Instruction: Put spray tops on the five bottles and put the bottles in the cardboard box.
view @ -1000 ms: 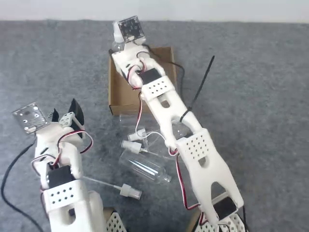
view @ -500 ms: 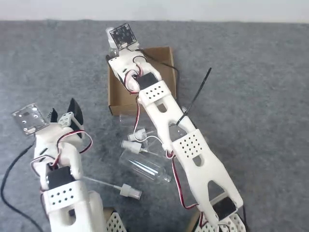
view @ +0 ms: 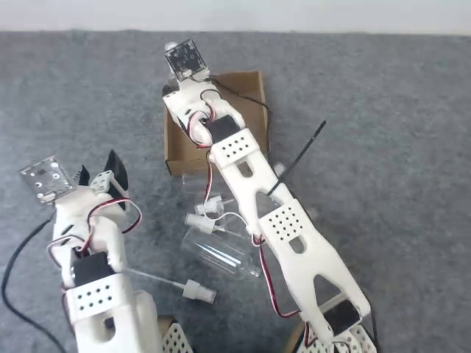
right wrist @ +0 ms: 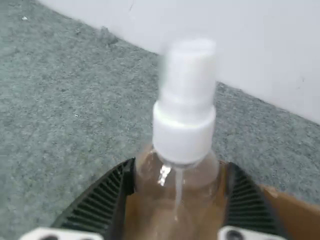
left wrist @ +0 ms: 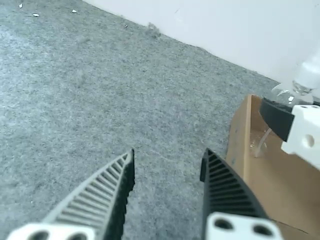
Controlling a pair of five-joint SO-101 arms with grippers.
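The right gripper (right wrist: 177,175) is opening around the clear plastic bottle with its white spray top (right wrist: 183,145) upright, long axis vertical, over the far left corner of the open brown cardboard box (view: 252,94), while the left gripper (left wrist: 169,167) is hanging empty, jaws apart, over the grey carpet (left wrist: 75,75) beside the box.

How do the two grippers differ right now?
The left gripper is open and empty; the right gripper is opening around a bottle with its spray top on. The left gripper hangs above carpet beside the cardboard box; the right gripper is at the box's far end. Both have black ribbed fingers.
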